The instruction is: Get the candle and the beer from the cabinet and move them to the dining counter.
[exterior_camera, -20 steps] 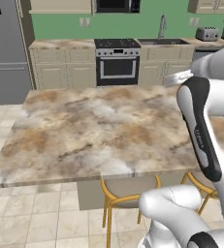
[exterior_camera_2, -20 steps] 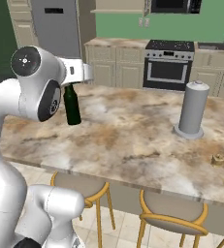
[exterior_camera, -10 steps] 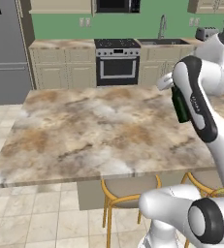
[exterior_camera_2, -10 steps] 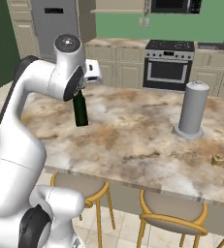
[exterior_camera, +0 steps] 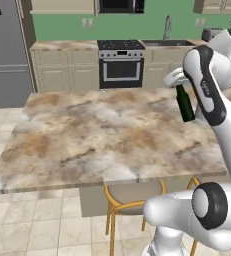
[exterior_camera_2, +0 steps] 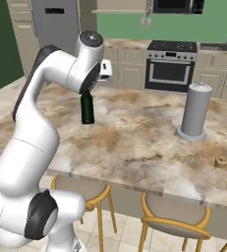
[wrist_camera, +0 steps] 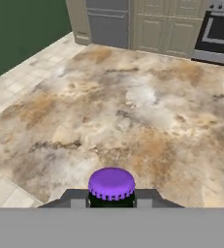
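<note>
My gripper [wrist_camera: 111, 199] is shut on the neck of the beer [exterior_camera_2: 87, 109], a dark bottle whose purple cap [wrist_camera: 111, 183] sits between the two fingers. The bottle [exterior_camera: 185, 103] hangs slightly tilted over the dining counter [exterior_camera: 87, 135], near its right side in the left base view. Its base is low over the marbled top [exterior_camera_2: 134, 142]; whether it touches I cannot tell. The candle [exterior_camera_2: 220, 162], a small tan-gold stub, stands on the counter near the front edge at the far right. A beige wall cabinet [exterior_camera: 62, 6] shows its lower edge on the far wall.
A tall grey cylinder [exterior_camera_2: 194, 110] stands on the counter between the bottle and the candle. Yellow-legged stools [exterior_camera_2: 176, 219] are tucked under the near edge. A stove [exterior_camera: 119, 67], a sink worktop and a grey fridge [exterior_camera: 4, 50] line the far wall.
The arm has swung the beer from beside its own body out over the counter, rightward in the right base view. The bottle stays gripped; the candle and cylinder have not moved.
</note>
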